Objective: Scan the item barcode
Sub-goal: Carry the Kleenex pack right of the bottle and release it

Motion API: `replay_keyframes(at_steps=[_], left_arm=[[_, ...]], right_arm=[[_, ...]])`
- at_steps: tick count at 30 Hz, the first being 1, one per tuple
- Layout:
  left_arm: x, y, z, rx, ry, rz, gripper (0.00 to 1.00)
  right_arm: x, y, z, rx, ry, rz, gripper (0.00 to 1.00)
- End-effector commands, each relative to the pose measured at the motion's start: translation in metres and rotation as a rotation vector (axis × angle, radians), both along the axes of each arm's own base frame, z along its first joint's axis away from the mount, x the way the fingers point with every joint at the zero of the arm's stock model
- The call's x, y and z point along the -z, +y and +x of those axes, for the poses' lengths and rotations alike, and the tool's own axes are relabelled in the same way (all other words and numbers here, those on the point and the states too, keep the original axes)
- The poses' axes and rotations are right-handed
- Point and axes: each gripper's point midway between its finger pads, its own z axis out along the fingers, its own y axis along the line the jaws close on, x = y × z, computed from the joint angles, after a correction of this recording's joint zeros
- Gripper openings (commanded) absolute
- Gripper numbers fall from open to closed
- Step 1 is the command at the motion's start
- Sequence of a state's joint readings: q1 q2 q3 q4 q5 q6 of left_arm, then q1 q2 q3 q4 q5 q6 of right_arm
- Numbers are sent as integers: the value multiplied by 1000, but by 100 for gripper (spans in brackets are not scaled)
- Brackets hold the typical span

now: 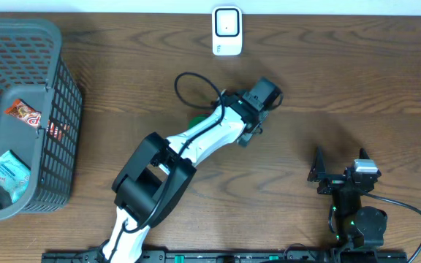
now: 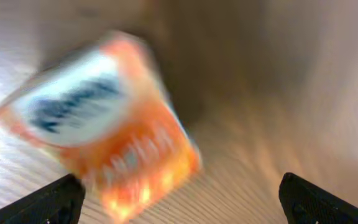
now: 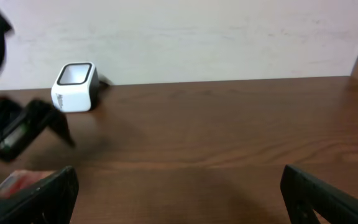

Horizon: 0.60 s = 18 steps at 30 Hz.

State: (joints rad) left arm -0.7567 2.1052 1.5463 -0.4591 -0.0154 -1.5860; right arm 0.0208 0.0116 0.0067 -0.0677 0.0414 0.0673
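L gripper [image 2: 180, 193]: jaws wide apart, clamped on nothing. The orange packet [image 2: 98, 118] w/ a white label fills the left wrist view right in front of it. It's badly blurred and tilted, lower edge close by one finger [image 2: 55, 202]. Can't tell if it touches that finger or the table [image 1: 357, 80]. Label print unreadable, no barcode made out.

Overhead now: L arm reaches diagonally across the wood. Its gripper end is short of the scanner [image 1: 226, 31], on the robot's side of it & slightly toward the R arm. The packet is hidden under the gripper in this view. The right wrist cam does catch it: a sliver of orange-red low at the frame edge, below the dark L gripper, on the robot's side of the scanner.

The scanner is a small white box w/ a dark window, upright at the table's far edge.

R gripper [image 3: 179, 205]: fingers spread wide, nothing between them. It sits well back from the scanner, near the robot's base, & faces it.

Grey basket [image 1: 61, 109] is well apart from the scanner, at the table end on the L arm's side. Inside are a red snack pack [image 1: 24, 111] & a pale blue pack [image 1: 6, 172].
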Motion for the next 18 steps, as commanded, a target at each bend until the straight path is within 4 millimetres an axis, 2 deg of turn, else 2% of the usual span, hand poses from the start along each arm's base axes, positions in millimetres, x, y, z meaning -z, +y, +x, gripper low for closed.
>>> replay_keyframes(at_steps=[1, 6, 10, 13, 14, 18], left_arm=[[-86, -15, 14, 175, -199, -46, 98], [-149, -2, 16, 218, -353, -33, 98], [-205, 35, 19, 274, -510, 80, 98], [-250, 81, 16, 322, -611, 198, 97], [-276, 113, 13, 345, -665, 263, 98], [-325, 203, -5, 311, -735, 425, 98]], right_arm=[[0, 0, 0, 0, -2, -5, 99], [0, 0, 0, 0, -2, -5, 99], [0, 0, 0, 0, -2, -5, 99], [0, 0, 0, 0, -2, -5, 99], [0, 0, 0, 0, -2, -5, 99], [0, 0, 0, 0, -2, -5, 99]])
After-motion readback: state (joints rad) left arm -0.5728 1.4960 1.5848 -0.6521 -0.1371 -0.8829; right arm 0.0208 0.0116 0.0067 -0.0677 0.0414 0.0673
